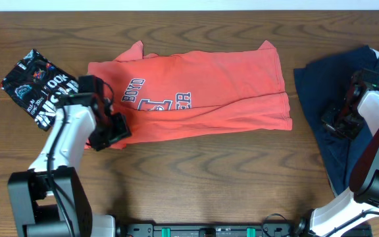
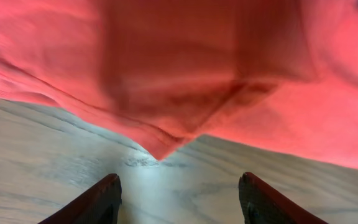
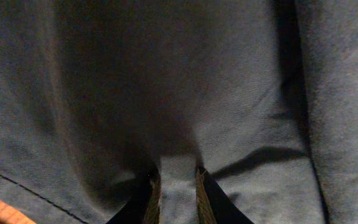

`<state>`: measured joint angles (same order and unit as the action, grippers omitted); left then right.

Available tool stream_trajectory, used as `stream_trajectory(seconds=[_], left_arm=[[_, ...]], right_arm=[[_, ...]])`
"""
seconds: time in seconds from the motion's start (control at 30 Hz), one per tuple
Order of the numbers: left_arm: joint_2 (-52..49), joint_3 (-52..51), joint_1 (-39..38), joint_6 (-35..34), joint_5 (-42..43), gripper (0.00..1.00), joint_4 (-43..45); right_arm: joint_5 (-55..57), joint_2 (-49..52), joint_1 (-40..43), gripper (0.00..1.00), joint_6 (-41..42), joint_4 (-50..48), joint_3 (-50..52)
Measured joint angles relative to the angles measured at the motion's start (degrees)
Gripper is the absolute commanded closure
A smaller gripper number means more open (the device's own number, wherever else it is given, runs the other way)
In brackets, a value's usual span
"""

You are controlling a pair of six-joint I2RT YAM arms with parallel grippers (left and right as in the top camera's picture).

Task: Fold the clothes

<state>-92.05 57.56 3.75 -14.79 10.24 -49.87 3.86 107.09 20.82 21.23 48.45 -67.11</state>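
Left end effector [image 2: 179,190] beside "BOYD" shirt [image 1: 202,85].

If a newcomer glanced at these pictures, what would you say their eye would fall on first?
The coral-red T-shirt with white lettering, spread across the middle of the wooden table, draws the eye first. The left gripper hangs open at its near left corner, while the right gripper pinches a fold of the navy T-shirt at the table's right edge. A folded black printed T-shirt lies far left.
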Motion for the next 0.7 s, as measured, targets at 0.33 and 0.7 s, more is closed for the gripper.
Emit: stream_trajectory(seconds=[0.33,0.7], left_arm=[[-3.0,-6.4,-2.1,-0.4,-3.4,0.57,4.9],[-3.2,-6.5,-2.1,-0.3,-4.6,0.94,8.2]], right_arm=[[0.0,0.0,0.0,0.82,0.0,0.0,0.0],[-0.1,0.0,0.0,0.82,0.0,0.2,0.0]])
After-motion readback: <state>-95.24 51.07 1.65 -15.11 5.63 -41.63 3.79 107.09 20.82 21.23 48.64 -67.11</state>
